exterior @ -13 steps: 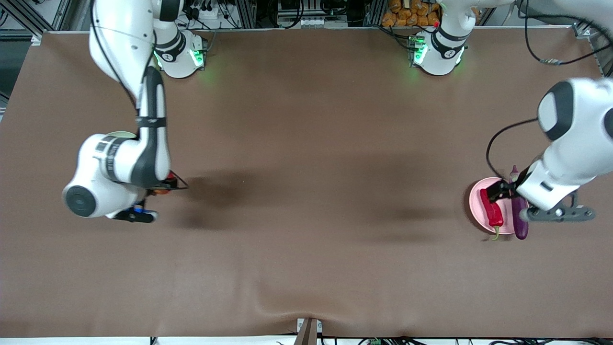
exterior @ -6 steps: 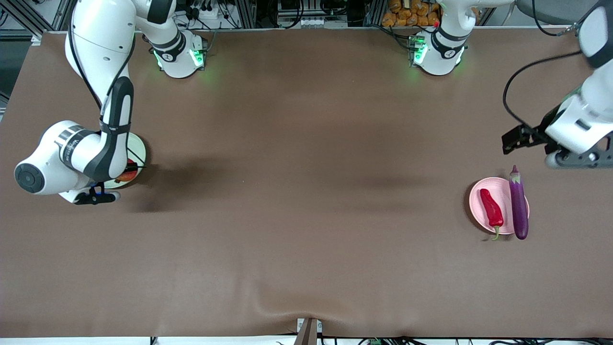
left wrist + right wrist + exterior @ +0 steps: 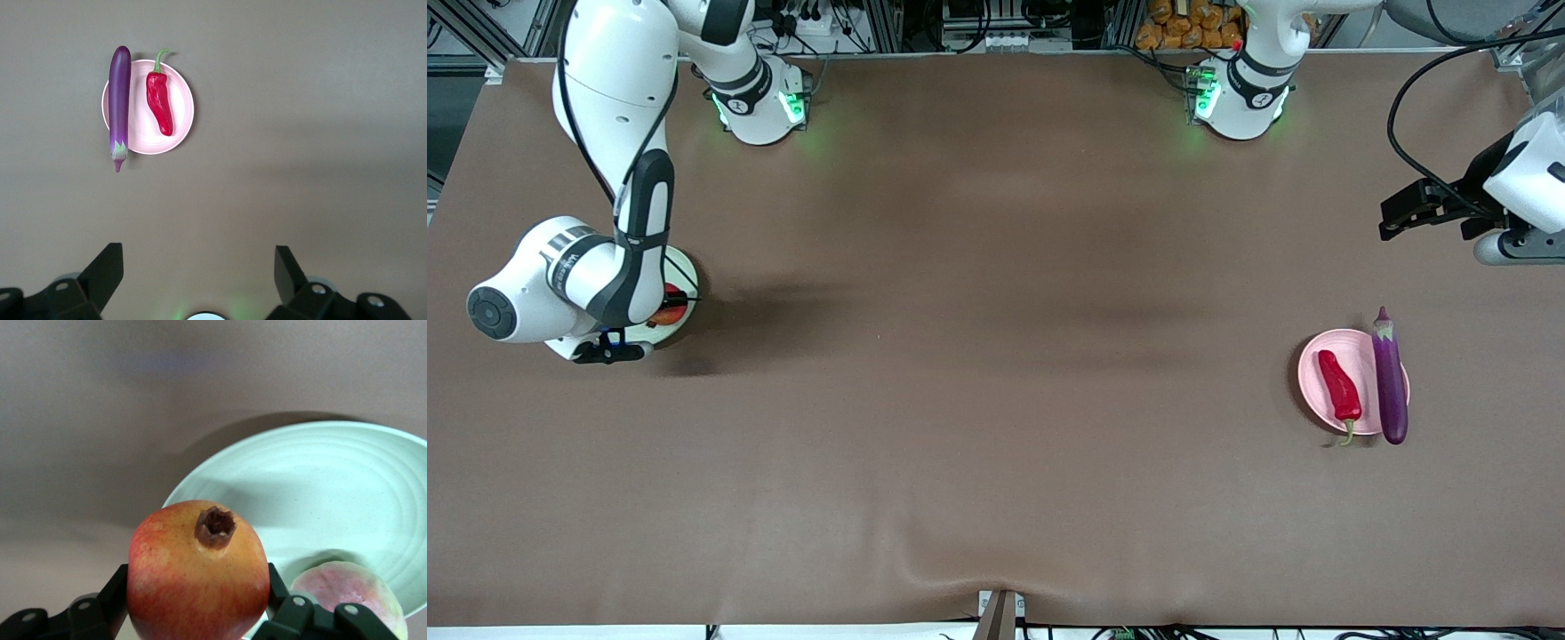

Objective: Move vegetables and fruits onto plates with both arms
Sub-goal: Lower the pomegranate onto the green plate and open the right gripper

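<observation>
- The brown worktop (image 3: 996, 400) lies bare between the pink plate (image 3: 1316, 366) at the left arm's end and the green plate (image 3: 347, 487) at the right arm's.
- The left tool (image 3: 199, 267), fingers apart, hangs over bare worktop near its edge.
- The right tool (image 3: 193, 610) is clamped on the red-orange pomegranate (image 3: 197, 572) over the green plate, beside the peach (image 3: 350, 593).
- The eggplant (image 3: 1390, 378) and the chili (image 3: 1339, 388) lie on the pink plate, the eggplant overhanging its rim.

A high front camera looks down over the whole table (image 3: 996, 400). The left wrist camera, well above, shares its pink plate (image 3: 1352, 356). The right wrist camera sits close over the green plate (image 3: 320, 493).
</observation>
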`<state>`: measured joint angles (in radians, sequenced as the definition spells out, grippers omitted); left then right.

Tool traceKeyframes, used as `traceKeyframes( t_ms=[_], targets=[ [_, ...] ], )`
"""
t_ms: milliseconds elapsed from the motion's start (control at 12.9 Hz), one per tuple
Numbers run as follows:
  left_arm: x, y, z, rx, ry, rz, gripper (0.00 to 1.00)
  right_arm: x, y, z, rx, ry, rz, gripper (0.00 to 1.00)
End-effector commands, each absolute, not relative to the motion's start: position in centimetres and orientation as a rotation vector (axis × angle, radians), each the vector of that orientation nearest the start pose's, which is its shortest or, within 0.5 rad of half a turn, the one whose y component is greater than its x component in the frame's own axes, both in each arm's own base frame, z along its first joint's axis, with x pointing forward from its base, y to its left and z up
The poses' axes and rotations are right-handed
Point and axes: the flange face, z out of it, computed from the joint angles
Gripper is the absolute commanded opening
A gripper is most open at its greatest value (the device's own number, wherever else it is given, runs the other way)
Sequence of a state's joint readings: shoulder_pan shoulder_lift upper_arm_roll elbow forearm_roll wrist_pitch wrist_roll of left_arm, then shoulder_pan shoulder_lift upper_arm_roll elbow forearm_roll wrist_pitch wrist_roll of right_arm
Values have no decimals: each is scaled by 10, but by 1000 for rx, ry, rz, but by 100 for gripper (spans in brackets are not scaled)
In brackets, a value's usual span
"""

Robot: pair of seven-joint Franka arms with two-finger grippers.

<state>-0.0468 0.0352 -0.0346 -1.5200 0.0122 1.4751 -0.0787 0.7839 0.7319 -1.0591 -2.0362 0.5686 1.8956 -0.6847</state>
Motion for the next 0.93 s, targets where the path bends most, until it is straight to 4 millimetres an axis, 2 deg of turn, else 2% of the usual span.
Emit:
traceKeyframes(
  t_ms=[0, 78, 156, 233, 311, 545, 622, 700, 856],
  targets=[
    [549, -28, 636, -3155, -46, 116, 100, 518, -133, 206, -2978, -123, 607, 0],
    [549, -19, 640, -3174, -70, 103, 100, 513, -140, 201, -2962, -107, 612, 0],
    [549, -23, 646, -3179, -86, 85, 100, 512, -143, 193, -2942, -91, 611, 33],
    [549, -31, 656, -3178, -64, 49, 100, 511, -140, 184, -2913, -76, 605, 90],
    [548, -42, 658, -3154, -29, 41, 100, 511, -141, 182, -2902, -63, 604, 100],
    [548, -36, 657, -3093, -35, 53, 100, 518, -130, 187, -2902, -85, 596, 100],
    [556, -37, 638, -3080, -28, 108, 100, 530, -120, 198, -2885, -117, 596, 100],
    [570, -38, 617, -3072, -22, 168, 100, 546, -115, 216, -2850, -146, 603, 100],
    [569, -32, 619, -3087, -37, 165, 100, 587, -111, 266, -2842, -225, 557, 100]
  ],
)
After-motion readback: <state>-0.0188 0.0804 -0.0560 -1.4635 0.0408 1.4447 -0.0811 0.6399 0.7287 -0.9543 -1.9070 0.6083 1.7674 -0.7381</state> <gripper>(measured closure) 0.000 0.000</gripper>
